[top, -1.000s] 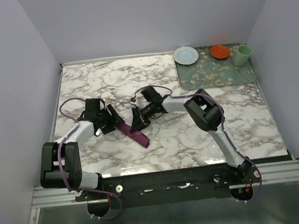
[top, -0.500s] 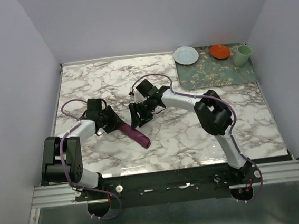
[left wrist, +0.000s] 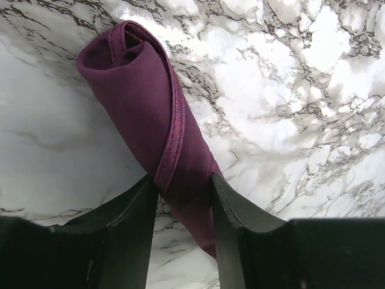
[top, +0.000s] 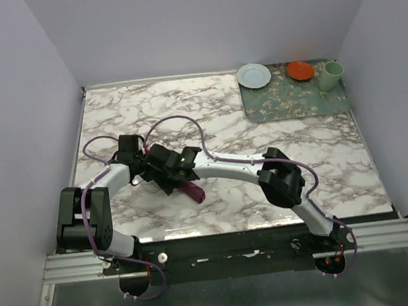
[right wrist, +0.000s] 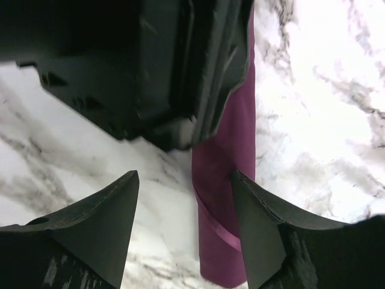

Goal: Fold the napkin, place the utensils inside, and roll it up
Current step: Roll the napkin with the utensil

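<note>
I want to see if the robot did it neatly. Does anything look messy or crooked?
A little. The rolled napkin lies slanted on the table. Its far end flares open, looser than the end pinched by the left gripper. The right gripper hovers open, crowded right beside the left one.

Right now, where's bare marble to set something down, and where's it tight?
Tight: centre-left, where the left gripper and right gripper crowd the napkin. Free: the marble behind them up to the rear wall; the far-right patch between the green mat and the near edge. The mat's far edge holds a plate, bowl, cup.
</note>
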Robot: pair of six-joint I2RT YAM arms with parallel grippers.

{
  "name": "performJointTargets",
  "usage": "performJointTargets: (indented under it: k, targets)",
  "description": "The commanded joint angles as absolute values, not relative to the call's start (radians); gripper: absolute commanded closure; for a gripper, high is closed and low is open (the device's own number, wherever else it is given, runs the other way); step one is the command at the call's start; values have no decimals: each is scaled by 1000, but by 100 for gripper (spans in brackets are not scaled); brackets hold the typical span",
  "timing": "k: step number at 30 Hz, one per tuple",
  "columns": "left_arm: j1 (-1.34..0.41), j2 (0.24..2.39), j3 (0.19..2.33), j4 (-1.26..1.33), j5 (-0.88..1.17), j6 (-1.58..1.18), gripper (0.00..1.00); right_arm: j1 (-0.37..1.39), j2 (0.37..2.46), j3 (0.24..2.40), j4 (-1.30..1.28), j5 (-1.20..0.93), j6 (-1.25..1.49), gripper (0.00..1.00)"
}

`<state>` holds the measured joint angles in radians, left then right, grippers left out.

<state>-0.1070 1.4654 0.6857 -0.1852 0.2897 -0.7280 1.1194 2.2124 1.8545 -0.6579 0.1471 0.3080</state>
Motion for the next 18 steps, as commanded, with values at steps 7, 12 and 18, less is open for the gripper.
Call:
performJointTargets:
  k: [7, 12, 18]
  targets:
    - [-112, 1430, 664, -179, 308, -752, 54, 1149, 2329, 1936, -741, 399, 265, 29]
    - [-112, 1434, 661, -181, 310, -753, 54, 1149, 2350, 1928, -730, 420, 256, 30]
    - [-112, 1443, 663, -179, 316, -749, 55, 1143, 2370, 1925, -727, 440, 253, 44]
